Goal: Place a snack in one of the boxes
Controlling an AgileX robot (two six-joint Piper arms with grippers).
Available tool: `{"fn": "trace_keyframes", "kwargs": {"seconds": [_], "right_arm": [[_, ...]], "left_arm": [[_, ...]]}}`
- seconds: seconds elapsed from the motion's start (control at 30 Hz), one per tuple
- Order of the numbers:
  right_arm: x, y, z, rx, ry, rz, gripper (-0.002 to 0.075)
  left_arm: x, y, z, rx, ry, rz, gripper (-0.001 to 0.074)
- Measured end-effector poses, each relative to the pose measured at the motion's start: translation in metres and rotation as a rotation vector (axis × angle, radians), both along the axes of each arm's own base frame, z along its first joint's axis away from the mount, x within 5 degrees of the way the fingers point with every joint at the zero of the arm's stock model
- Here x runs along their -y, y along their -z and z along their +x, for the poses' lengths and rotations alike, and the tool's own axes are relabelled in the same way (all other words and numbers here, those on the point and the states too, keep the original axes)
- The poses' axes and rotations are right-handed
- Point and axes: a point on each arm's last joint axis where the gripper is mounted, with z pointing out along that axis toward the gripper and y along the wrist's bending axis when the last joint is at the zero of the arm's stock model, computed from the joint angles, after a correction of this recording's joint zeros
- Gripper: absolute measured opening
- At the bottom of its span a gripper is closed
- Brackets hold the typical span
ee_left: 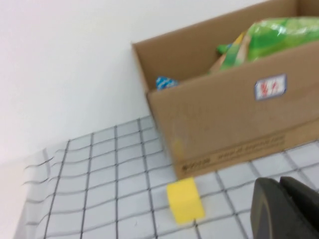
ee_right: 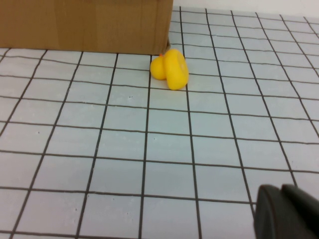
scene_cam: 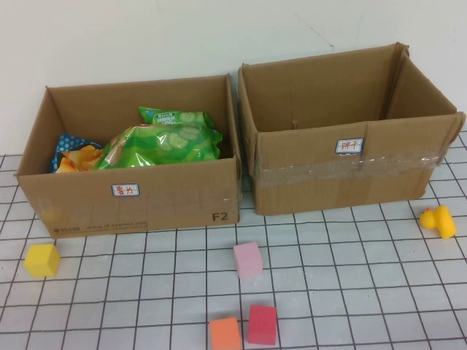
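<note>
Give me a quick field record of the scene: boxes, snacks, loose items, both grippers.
left box: holds green snack bag and a blue bag
right box: no contents visible
loose items: yellow cube, pink cube, orange cube, red cube, yellow duck
left gripper: near yellow cube, holding nothing
right gripper: low over the table, facing the duck, holding nothing

The light is bright, even and soft. The two brown cardboard boxes (scene_cam: pixel 130 192) throw only faint shadows on the white gridded table (scene_cam: pixel 350 284). The high view is sharp. The left wrist view is blurred and grid lines bend at its edge. The right wrist view is clear.
</note>
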Motion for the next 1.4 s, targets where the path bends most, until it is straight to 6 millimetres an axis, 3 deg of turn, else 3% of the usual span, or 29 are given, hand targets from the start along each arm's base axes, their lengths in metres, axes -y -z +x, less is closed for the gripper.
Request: {"fn": "trace_keyframes", "kwargs": {"seconds": [0.13, 0.33, 0.67, 0.87, 1.4], "right_arm": [[0.000, 0.000, 0.000, 0.000, 0.000, 0.000, -0.0001], [0.000, 0.000, 0.000, 0.000, 0.000, 0.000, -0.0001], [0.000, 0.000, 0.000, 0.000, 0.000, 0.000, -0.0001], [0.000, 0.000, 0.000, 0.000, 0.000, 0.000, -0.0001], [0.000, 0.000, 0.000, 0.000, 0.000, 0.000, -0.0001]], "left_arm": [[-0.002, 0.029, -0.010, 0.008, -0.019, 0.008, 0.0000], [0.002, 0.048, -0.019, -0.142, 0.006, -0.048, 0.0000], [0.002, 0.049, -0.020, -0.175, -0.010, -0.147, 0.0000], [0.000, 0.049, -0.020, -0.185, -0.069, -0.303, -0.0001], [-0.002, 0.049, -0.020, -0.183, -0.095, -0.301, -0.0001]]}}
